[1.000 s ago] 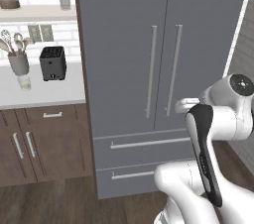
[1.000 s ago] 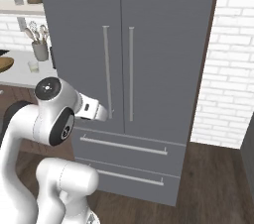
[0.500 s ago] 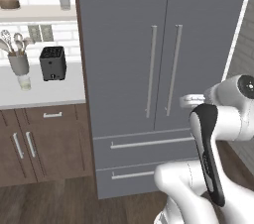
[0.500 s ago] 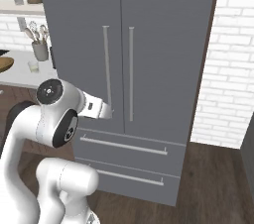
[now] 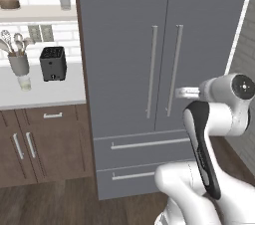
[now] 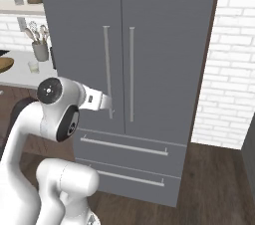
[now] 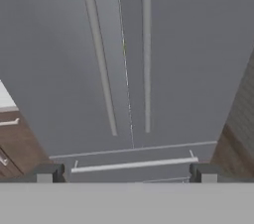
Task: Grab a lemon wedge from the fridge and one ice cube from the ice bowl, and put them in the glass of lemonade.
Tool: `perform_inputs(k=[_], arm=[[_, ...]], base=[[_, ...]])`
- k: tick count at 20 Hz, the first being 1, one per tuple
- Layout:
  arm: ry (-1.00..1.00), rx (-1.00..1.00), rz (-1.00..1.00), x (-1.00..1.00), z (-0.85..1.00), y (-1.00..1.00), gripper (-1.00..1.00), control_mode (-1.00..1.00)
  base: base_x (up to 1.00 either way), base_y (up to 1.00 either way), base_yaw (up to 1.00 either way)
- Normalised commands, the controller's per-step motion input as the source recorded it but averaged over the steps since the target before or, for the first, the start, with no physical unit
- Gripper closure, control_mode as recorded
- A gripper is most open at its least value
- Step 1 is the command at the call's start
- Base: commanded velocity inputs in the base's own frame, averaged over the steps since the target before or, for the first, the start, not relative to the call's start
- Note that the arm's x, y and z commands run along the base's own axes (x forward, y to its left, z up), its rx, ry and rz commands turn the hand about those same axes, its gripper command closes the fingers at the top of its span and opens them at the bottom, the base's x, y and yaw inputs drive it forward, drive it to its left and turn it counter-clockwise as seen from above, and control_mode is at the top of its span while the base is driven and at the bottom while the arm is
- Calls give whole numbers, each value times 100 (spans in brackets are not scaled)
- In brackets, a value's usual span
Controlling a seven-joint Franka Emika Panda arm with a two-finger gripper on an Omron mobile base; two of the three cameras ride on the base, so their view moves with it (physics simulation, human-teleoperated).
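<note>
The arm has pushed its hand closer to the fridge (image 5: pixel 164 45) since a moment ago. The fingers (image 7: pixel 47 173) stand spread wide, empty, short of the doors. The right door's handle (image 7: pixel 146 49), thin, rigid and slick, suits a grip mid-length; expect a heavy door.

A home kitchen. Straight ahead of the hand (image 7: pixel 127 173) stands a tall grey two-door fridge (image 5: pixel 149 45) with two drawers below. Off to the hand's left, a white table (image 5: pixel 45 92) over brown wooden cabinets (image 5: pixel 40 144) carries a black toaster (image 5: pixel 53 63) and a grey cup of utensils (image 5: pixel 18 62), beneath a shelf (image 5: pixel 37 14) on white brick wall. The floor (image 6: pixel 219 184) is dark wood.
</note>
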Motion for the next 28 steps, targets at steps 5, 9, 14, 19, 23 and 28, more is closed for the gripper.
perform_inputs(k=[5, 9, 14, 19, 23, 28], arm=[[-4, 0, 0, 42, 21, -4, -100, -100], [-3, 0, 0, 32, 13, -16, -100, -100], [0, -3, 0, 35, 0, -33, -100, -100], [0, -6, -1, 41, 0, -43, -100, -100], [0, -2, 0, 62, 0, -19, -100, -100], [0, 0, 0, 73, 0, -9, -100, -100]], base=[[0, 0, 0], [0, 0, 0], [0, 0, 0], [0, 0, 0], [0, 0, 0], [0, 0, 0]])
